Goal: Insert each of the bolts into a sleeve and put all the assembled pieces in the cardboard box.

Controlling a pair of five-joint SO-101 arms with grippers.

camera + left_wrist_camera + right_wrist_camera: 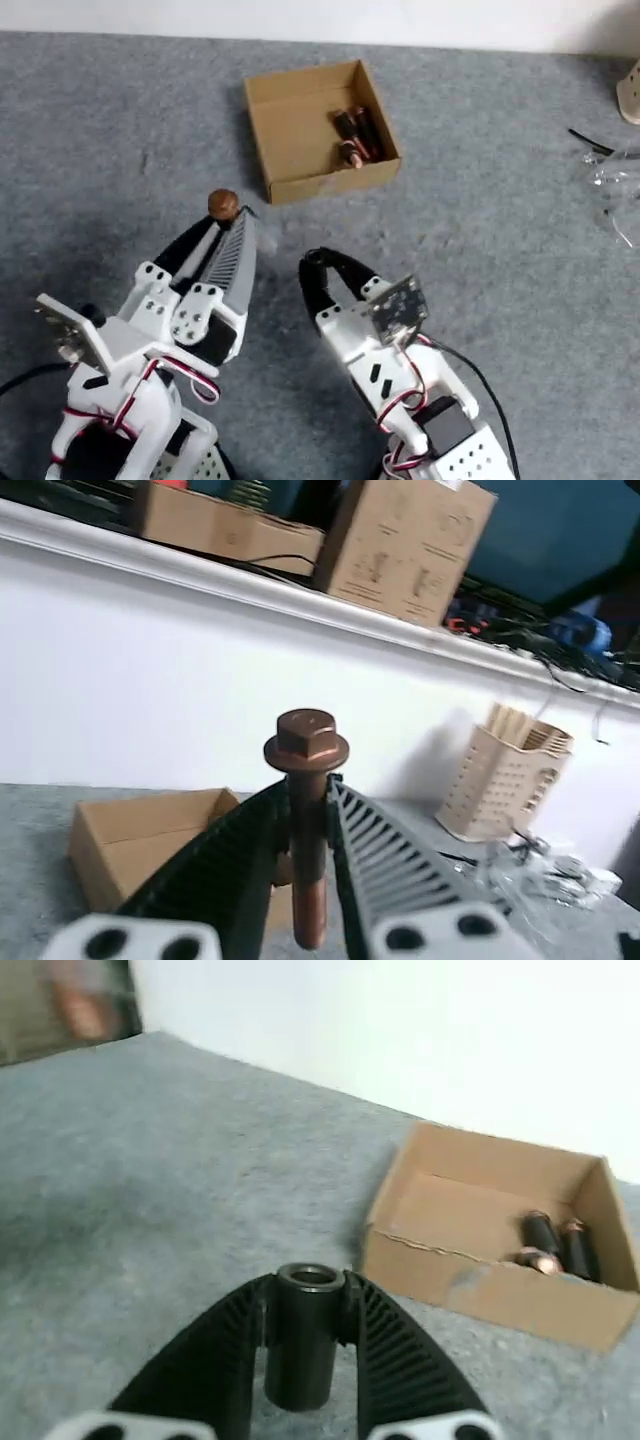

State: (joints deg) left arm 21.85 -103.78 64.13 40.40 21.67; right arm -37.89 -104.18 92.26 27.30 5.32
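Pinching a bolt (pixel 306 745) (shank partly hidden), left end effector (pixel 306 785), right end effector (pixel 305 1288) clamping a sleeve (pixel 302 1350).

Copper-brown bolt (pixel 305 780), black sleeve (pixel 303 1335), tan cardboard box (pixel 290 130), speckled grey desk (pixel 120 140), black ribbed left gripper (pixel 308 880).

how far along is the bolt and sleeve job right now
Done: at least two dark sleeved bolts lie in the open brown cardboard box. In hand: the left gripper holds a copper hex-head bolt upright, and the right gripper holds a black cylindrical sleeve hole up, the two not yet joined. Left: insert this bolt and put the pair in the box.
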